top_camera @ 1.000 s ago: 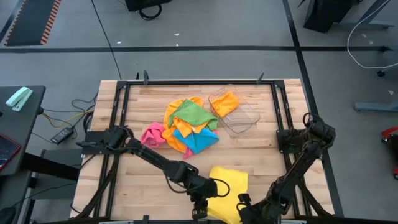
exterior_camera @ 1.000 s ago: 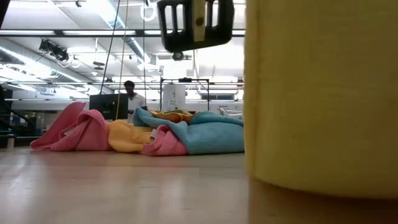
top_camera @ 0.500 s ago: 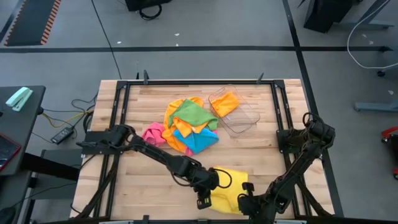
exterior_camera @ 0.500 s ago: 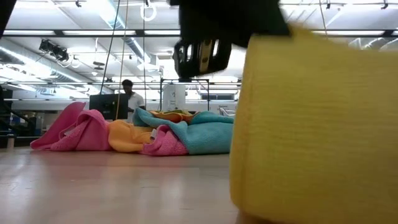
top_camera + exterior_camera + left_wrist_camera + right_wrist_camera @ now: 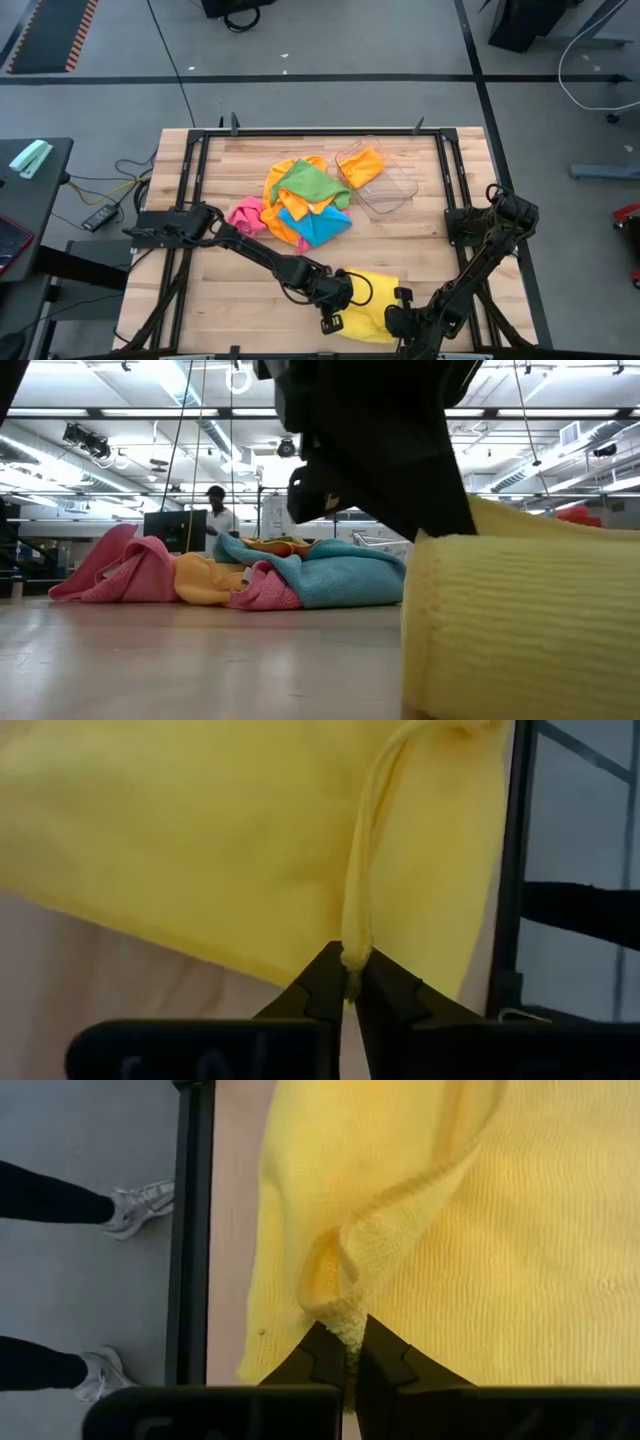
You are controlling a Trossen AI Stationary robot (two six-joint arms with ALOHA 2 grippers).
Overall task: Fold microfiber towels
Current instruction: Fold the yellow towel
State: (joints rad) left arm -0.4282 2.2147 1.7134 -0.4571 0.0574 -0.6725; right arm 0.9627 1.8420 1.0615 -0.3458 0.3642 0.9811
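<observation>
A yellow microfiber towel (image 5: 368,300) lies near the table's front edge, its far part resting on the wood and its near edge raised. My left gripper (image 5: 330,322) is shut on its near left end and my right gripper (image 5: 398,318) on its near right end. In the low view the towel (image 5: 520,620) fills the right side under a dark gripper (image 5: 380,450). The other towels, pink, orange, green and blue, lie heaped (image 5: 295,205) at the table's middle. My left gripper pinches a bunched edge (image 5: 352,948) of the yellow towel between its two fingertips, slanting down from the near side. The cloth runs away from the fingers as a narrow ridge, with the rest spread beyond it. My right gripper pinches a folded-over corner (image 5: 340,1320) of the yellow towel between its two fingertips, slanting down from the near side. A loop of the hem (image 5: 322,1275) curls beside the fingers, and the cloth spreads beyond them.
A clear plastic tray (image 5: 392,192) holding an orange towel (image 5: 362,165) stands behind the heap, right of centre. The black frame rails (image 5: 448,180) run along the table's sides. A person stands in the room beyond the table (image 5: 215,515); someone's feet (image 5: 140,1210) show by the table's edge.
Both grippers have sunk and gone toward the table's far edge, tipping further downward, still shut on the yellow towel. Its near edge has come down and inward, so the towel shows lower in the low view and shorter from above.
</observation>
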